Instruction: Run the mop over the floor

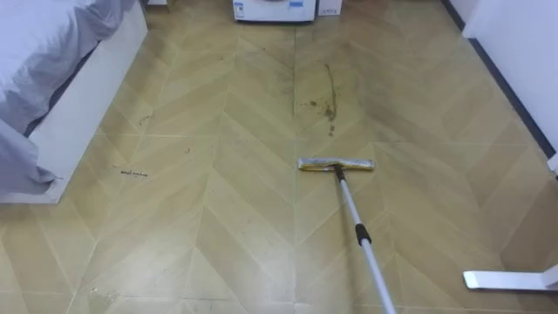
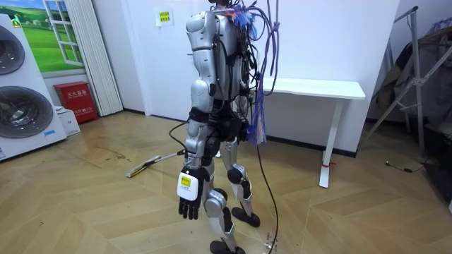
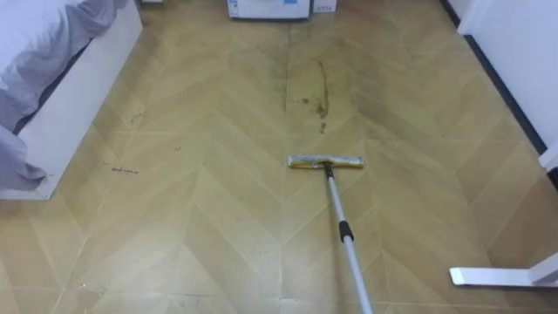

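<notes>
1. The robot stands upright on the wood floor (image 1: 218, 227), between the washers (image 2: 21, 106) on the room view's left and a white table (image 2: 318, 88) behind it, facing towards the washers.
2. The mop (image 1: 336, 163) lies with its flat head down on the floor, in the middle of the eye views, square to the robot.
3. Its pole (image 1: 362, 234) runs from the head back towards the robot and leaves the eye view at the bottom, right of centre. I cannot tell what holds its upper end.
4. In the room view the mop shows as a pale bar on the floor on the side of the robot nearer the washers, its pole slanting up towards the robot's waist.
5. The left hand (image 2: 189, 206) hangs low beside the left leg, fingers straight and pointing down, holding nothing, well apart from the mop.
6. A dark stain (image 1: 330, 92) streaks the floor just beyond the mop head, near it but not touching.
7. A bed (image 1: 52, 78) with grey-white bedding stands on the robot's left.
8. A bit of dark dirt (image 1: 133, 174) lies on the floor near the bed.
9. A table foot (image 1: 510, 279) rests on the floor at the lower right, apart from the pole.
10. A red box (image 2: 74, 101) stands beside the washers.
</notes>
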### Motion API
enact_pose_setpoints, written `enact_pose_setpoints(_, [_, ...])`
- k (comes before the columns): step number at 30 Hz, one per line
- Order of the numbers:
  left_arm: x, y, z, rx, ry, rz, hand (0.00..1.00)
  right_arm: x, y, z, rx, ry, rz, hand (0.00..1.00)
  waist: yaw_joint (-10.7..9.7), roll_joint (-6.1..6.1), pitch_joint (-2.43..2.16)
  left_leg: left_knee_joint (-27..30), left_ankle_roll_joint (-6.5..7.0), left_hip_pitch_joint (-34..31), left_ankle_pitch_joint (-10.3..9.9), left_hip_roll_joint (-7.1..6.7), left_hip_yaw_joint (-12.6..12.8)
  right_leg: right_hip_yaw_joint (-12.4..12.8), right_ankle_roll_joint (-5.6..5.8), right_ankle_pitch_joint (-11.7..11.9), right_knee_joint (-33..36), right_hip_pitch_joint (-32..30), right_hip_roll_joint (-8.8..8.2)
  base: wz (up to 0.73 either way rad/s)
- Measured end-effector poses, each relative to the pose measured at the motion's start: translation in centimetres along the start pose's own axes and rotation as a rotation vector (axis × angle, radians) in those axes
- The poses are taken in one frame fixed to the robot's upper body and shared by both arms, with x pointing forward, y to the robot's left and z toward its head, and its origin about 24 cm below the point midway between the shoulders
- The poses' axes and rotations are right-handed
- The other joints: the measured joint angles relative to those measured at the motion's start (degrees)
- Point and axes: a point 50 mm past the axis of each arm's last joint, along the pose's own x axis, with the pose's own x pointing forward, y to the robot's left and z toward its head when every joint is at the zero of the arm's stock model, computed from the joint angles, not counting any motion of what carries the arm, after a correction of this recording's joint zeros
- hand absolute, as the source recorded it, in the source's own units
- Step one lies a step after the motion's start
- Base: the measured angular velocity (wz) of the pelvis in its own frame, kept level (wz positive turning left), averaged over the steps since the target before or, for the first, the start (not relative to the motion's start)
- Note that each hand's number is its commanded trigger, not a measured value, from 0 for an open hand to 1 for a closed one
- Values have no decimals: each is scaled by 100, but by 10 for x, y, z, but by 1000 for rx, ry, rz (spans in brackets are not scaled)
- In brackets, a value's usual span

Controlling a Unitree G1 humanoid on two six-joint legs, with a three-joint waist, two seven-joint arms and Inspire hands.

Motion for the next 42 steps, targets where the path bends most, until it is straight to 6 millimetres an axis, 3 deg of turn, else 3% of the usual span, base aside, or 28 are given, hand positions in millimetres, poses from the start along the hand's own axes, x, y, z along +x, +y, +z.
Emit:
enact_pose_setpoints(15, [0,-5,0,3,5,-41,0,-1,-3,6,1,-12,3,100,25,-11,3,15,-7,-56,4,-1,-15,-21,0,0,2,-83,-6,0])
enact_pose_setpoints(22, [0,1,10,10,-11,-36,0,-2,-9,23,46,-53,16,100,42,-101,-6,220,-6,-535,32,-6,-45,-30,-10,6,58,-498,-14,2])
enact_pose_setpoints(27, [1,5,21,14,-43,-26,0,-3,-10,27,47,-63,18,100,50,-92,4,342,-6,-857,32,-1,-56,-41,-19,14,153,-770,-14,0])
enact_pose_setpoints(34, [0,4,24,70,-52,-23,0,-3,-12,32,43,-85,-33,100,41,-5,-12,609,-6,-1473,32,28,-40,-73,-40,28,389,-1390,-20,0])
enact_pose_setpoints(39, [1,1,32,54,-56,-33,0,-3,-13,33,41,-86,-80,100,41,29,21,929,-4,-2140,33,36,-96,-87,-65,7,803,-2077,-52,2])
enact_pose_setpoints(42, [0,-1,47,50,-92,-23,0,-3,-13,35,48,-88,-106,100,56,28,51,1441,-5,-2851,31,46,-148,-69,-127,-60,1253,-2727,-70,7])
